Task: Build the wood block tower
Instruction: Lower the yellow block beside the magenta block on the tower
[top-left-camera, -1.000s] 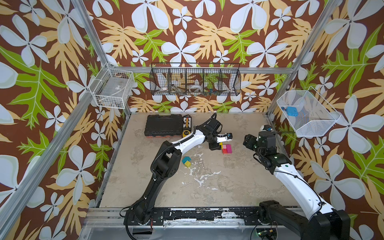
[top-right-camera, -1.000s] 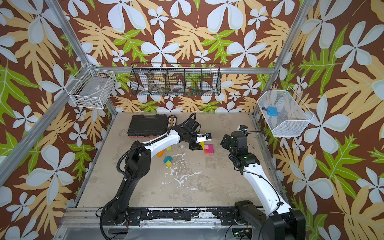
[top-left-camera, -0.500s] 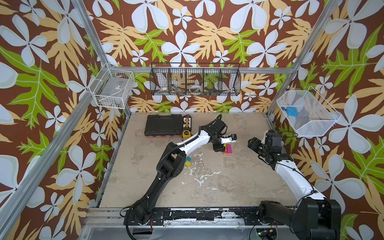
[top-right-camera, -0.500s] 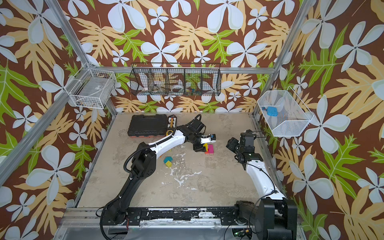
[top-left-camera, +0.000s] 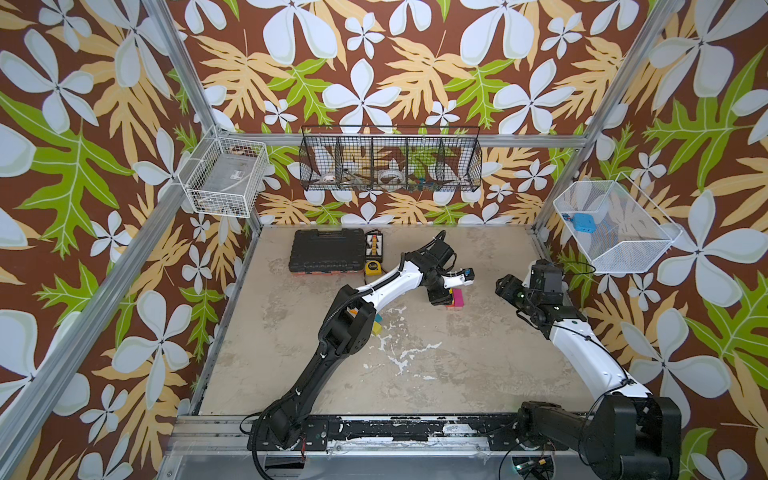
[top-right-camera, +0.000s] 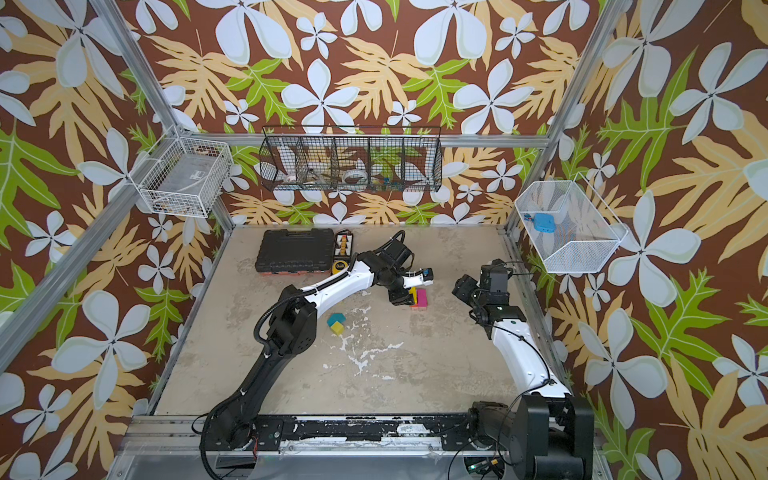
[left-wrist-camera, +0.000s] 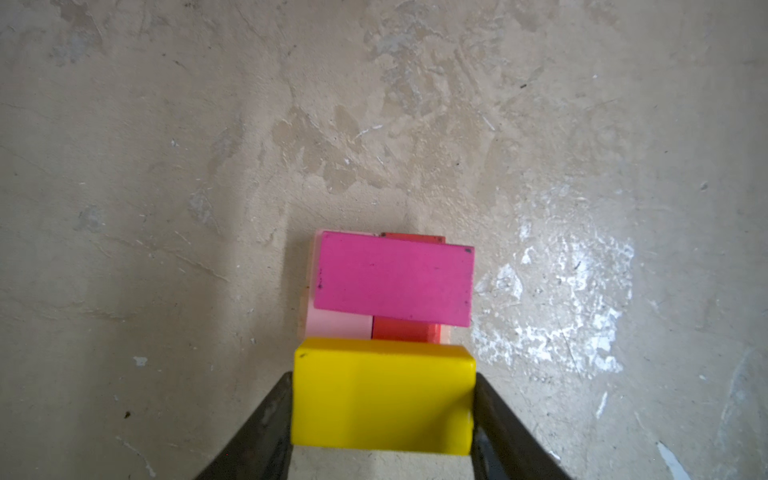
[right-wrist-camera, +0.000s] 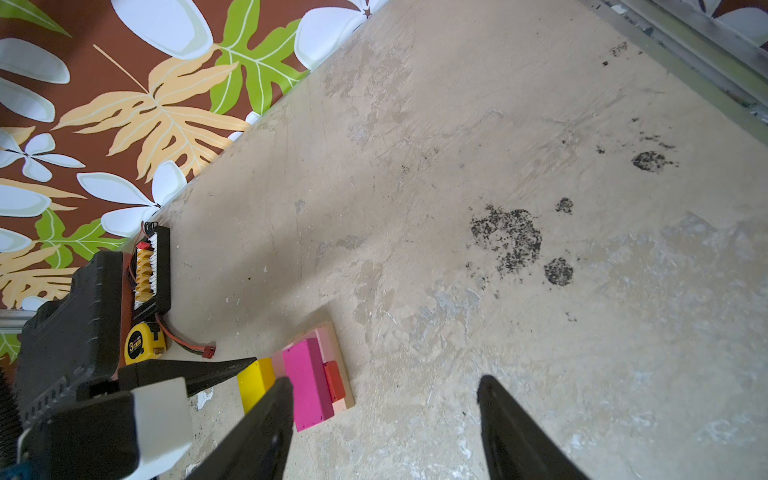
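Noted worn beige tabletop (top-left-camera: 415, 374) within leaf-papered walls. Found teal wedge (top-right-camera: 335, 318) and yellow cube (top-right-camera: 338, 329) loose at left. Observed left gripper (left-wrist-camera: 382, 376) clamped on yellow brick (left-wrist-camera: 382, 411), poised at mid-table tower (left-wrist-camera: 338, 326), beside magenta brick (left-wrist-camera: 392, 282). Judged placement under way; called for square lowering, gentle release. Recorded right gripper (right-wrist-camera: 385, 379) spread, empty.

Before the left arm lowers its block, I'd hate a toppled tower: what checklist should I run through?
1. Left gripper clamps yellow wooden brick: ok.
2. Brick roughly parallel to magenta wooden block: ok.
3. Pink block and red block below lie side by side: ok.
4. Brick's height over them: cannot tell.
5. Right gripper open, empty, clear of the tower: ok.
6. Teal wedge, yellow cube lie loose, apart from it: ok.
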